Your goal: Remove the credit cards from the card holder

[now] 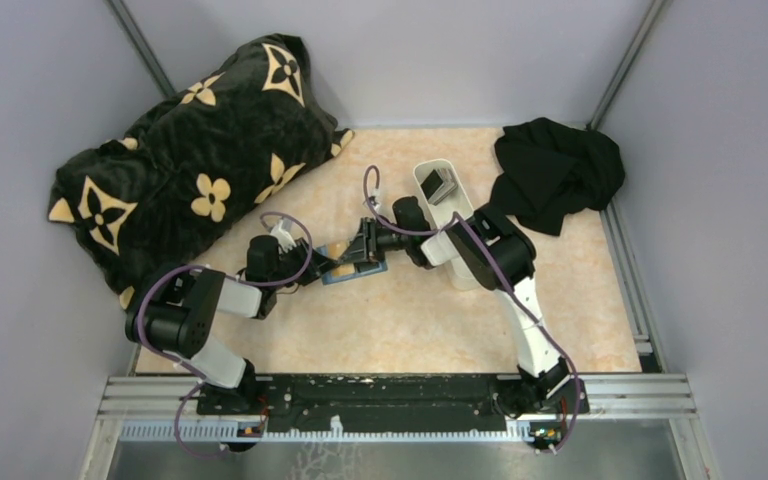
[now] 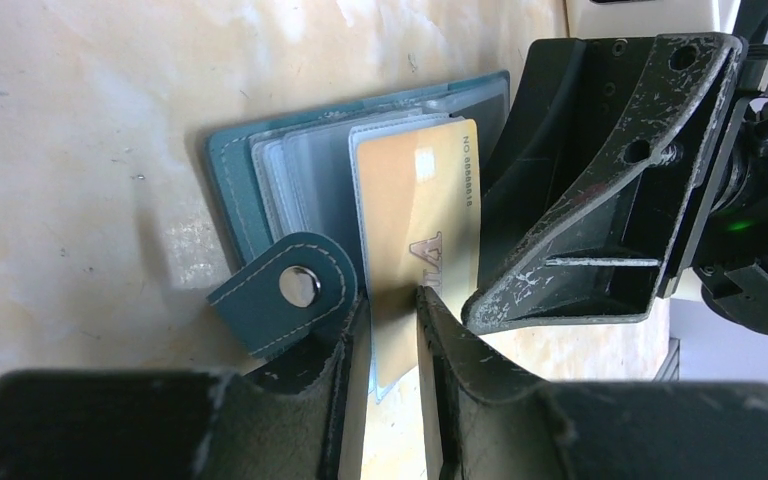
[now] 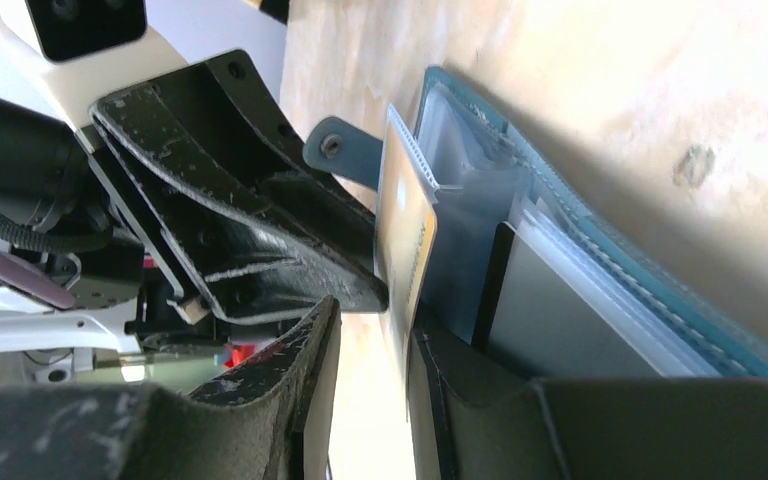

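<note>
**Gold card partly out, not yet free**

The card holder [image 2: 230, 170] lies open on the table [image 1: 410, 320]. Dark cards [image 1: 442, 186] already sit in the white tray [image 1: 423, 178]. My left gripper [image 2: 395, 340] and right gripper [image 3: 372, 370] both straddle the gold card [image 2: 415, 210]. I cannot tell whether either one pinches it.

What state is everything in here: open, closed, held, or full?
Teal-blue folding card holder: lying open.
Tan-gold credit card: partly out of the holder, tilted up.
Left gripper: part open, jaws astride that card.
Right gripper: open, jaws astride the card.
White oblong tray: holds dark cards.
Black cloth: crumpled.
</note>
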Robot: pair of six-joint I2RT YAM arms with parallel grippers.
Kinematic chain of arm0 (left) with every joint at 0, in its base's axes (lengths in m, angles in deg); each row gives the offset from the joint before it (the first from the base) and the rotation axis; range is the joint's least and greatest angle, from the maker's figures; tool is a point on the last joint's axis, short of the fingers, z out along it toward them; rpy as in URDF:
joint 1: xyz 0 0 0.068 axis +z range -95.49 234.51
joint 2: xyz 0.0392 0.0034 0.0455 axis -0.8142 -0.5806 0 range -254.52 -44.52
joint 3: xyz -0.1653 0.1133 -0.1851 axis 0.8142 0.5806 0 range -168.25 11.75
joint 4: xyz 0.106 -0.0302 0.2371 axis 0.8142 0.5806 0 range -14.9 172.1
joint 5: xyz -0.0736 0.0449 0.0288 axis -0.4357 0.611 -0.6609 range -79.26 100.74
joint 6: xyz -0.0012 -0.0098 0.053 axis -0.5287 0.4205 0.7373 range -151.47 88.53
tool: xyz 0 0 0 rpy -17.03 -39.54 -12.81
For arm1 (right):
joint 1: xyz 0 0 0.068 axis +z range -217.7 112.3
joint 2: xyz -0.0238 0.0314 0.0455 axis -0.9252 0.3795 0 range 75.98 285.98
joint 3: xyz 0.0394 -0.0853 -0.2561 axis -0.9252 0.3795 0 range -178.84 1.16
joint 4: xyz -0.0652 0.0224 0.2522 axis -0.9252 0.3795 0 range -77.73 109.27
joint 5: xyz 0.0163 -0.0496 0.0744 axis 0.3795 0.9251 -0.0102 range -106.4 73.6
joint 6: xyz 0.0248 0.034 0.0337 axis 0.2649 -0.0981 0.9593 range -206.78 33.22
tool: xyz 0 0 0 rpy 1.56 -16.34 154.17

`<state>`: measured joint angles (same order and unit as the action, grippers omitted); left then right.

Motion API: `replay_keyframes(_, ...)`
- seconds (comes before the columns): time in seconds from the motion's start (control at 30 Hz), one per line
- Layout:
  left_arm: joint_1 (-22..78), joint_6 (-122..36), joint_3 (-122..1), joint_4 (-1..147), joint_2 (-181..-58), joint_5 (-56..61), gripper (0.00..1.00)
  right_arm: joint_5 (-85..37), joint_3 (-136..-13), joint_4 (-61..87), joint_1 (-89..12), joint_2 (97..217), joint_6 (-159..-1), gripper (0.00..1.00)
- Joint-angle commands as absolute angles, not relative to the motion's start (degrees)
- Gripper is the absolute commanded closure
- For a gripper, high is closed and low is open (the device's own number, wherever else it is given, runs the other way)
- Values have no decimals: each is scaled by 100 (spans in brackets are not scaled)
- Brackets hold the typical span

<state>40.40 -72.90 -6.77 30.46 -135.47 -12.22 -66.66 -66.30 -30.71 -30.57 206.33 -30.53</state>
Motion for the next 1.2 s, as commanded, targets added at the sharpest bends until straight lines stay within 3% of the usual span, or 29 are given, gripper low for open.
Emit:
replay_keyframes(0.0, 4016, -7269, -548, 3669, -13776, -1202, 69, -6841, -6547, -2989, -3143, 20076, -3438, 70)
replay_keyframes(0.9, 4027, -7284, -578, 3625, -13749, -1185, 69, -6711, -6297, -2330, -3548, 19791, -3998, 71)
replay_keyframes(0.97, 4027, -7287, -583, 3625, -13758, -1193, 69, -6710, -6281, -2349, -3561, 19788, -3996, 77)
replay_keyframes(1.07, 4027, -7291, -592, 3617, -13776, -1194, 69, -6704, -6282, -2338, -3562, 19795, -4015, 99)
replay_keyframes(1.17, 4027, -7291, -592, 3608, -13800, -1203, 69, -6683, -6315, -2232, -3549, 19778, -4095, 100)
